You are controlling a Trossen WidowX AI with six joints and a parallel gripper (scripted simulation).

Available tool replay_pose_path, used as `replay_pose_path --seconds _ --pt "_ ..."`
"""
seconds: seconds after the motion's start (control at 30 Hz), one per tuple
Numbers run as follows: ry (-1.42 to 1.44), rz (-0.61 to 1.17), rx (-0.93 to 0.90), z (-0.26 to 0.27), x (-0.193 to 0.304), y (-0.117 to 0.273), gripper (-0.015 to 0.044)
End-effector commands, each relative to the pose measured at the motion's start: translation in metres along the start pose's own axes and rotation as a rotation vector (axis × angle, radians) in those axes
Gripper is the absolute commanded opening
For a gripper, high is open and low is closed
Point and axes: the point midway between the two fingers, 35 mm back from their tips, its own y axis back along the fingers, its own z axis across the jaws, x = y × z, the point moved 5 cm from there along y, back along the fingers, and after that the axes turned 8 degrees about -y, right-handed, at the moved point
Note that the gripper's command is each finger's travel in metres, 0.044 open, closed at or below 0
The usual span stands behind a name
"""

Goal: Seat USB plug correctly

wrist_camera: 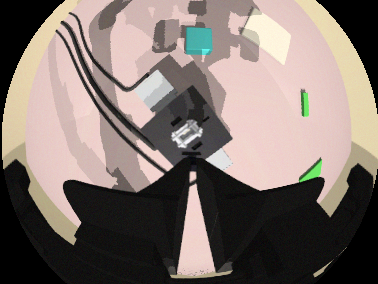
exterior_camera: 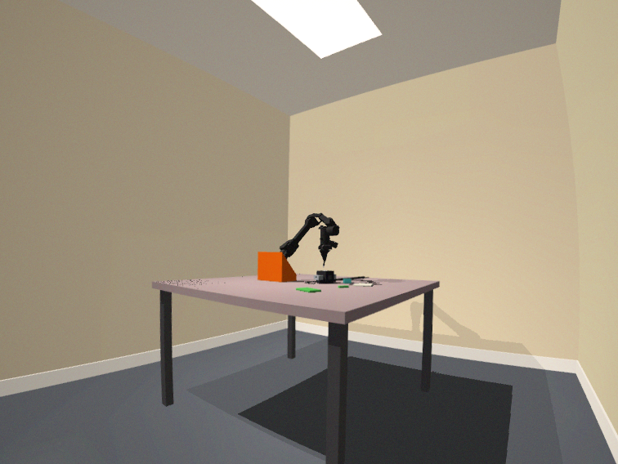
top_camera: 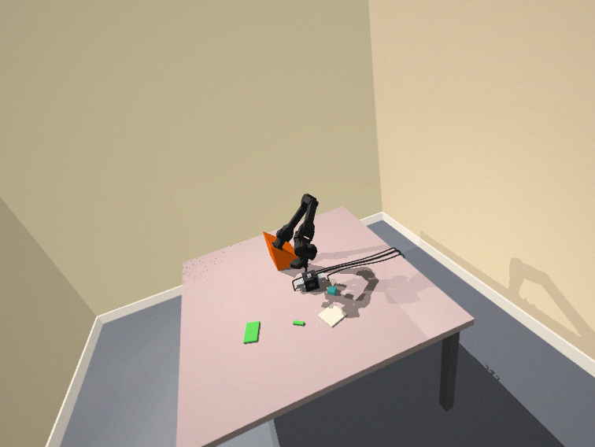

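The black power cube [top_camera: 312,283] [exterior_camera: 325,276] [wrist_camera: 212,134] stands on the table. White plugs [wrist_camera: 155,90] [wrist_camera: 221,160] sit on two of its sides. Its top socket [wrist_camera: 187,134] shows a bright silver outline with no plug standing in it. My gripper [top_camera: 305,269] [exterior_camera: 324,262] [wrist_camera: 192,163] points down just above the cube, shut on the USB plug. A small pale tip of the plug [exterior_camera: 324,265] shows below the fingers, clear of the cube's top. In the wrist view the fingertips lie over the cube's near corner and mostly hide the plug. Which way round it faces cannot be told.
Black cables [top_camera: 394,249] [wrist_camera: 127,89] run from the cube to the table's edge. A teal block [top_camera: 331,290] [wrist_camera: 198,40], cream card [top_camera: 332,315] [wrist_camera: 270,37], small green bar [top_camera: 298,323] [wrist_camera: 305,103] and green slab [top_camera: 252,332] lie around. An orange wedge [top_camera: 278,258] [exterior_camera: 270,266] stands by the arm's base.
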Motion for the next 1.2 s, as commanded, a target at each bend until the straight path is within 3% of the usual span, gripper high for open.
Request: replay_pose_path --seconds 0.0,0.77,1.17 --pt "0.093 0.000 0.000 0.0000 0.0001 0.0000 0.0000" --pt "0.691 0.000 0.000 -0.0001 0.0001 0.0000 0.0000" --pt "0.709 0.000 0.000 -0.0001 0.0001 0.0000 0.0000"
